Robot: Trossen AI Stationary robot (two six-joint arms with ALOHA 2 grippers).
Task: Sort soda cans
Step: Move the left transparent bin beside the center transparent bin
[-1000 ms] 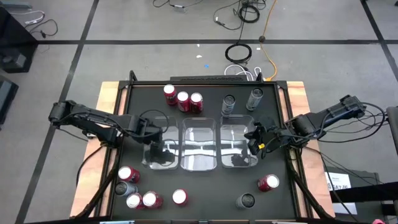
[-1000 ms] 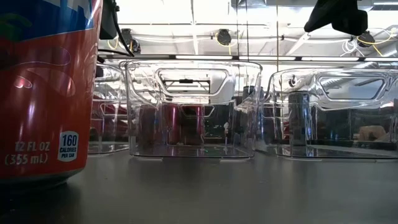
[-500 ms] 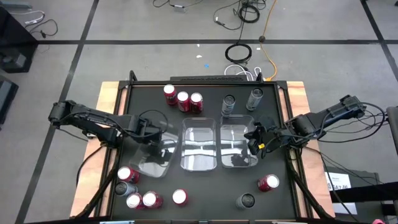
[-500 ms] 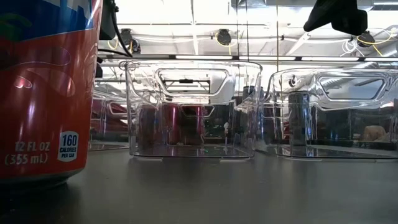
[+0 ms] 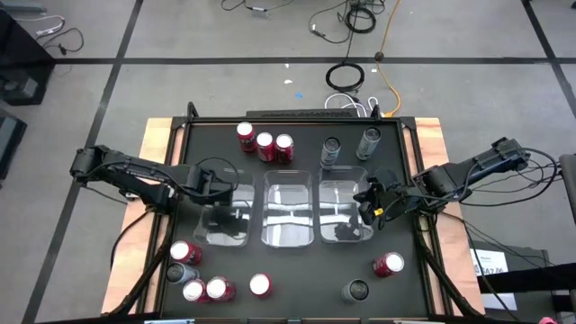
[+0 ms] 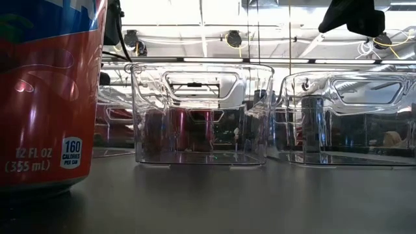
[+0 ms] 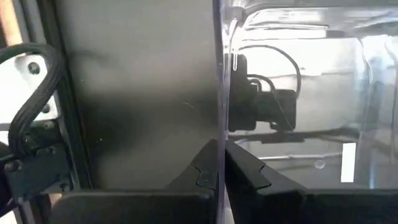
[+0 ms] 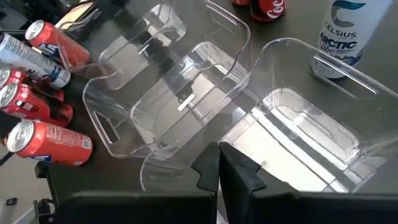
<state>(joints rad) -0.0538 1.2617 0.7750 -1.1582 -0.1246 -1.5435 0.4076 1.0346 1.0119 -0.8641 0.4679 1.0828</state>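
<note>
Black worktop carries three clear rectangular plastic bins. Red and grey cylindrical soda cans stand in clusters around them, none binned. My left fingers pinch the left bin's wall; right fingers clenched, empty, above the right bin. Cans look rigid, slick; I'd grab mid-body.

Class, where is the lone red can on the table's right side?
In the high view, the red can sits near the front right corner, beside a grey can.
</note>
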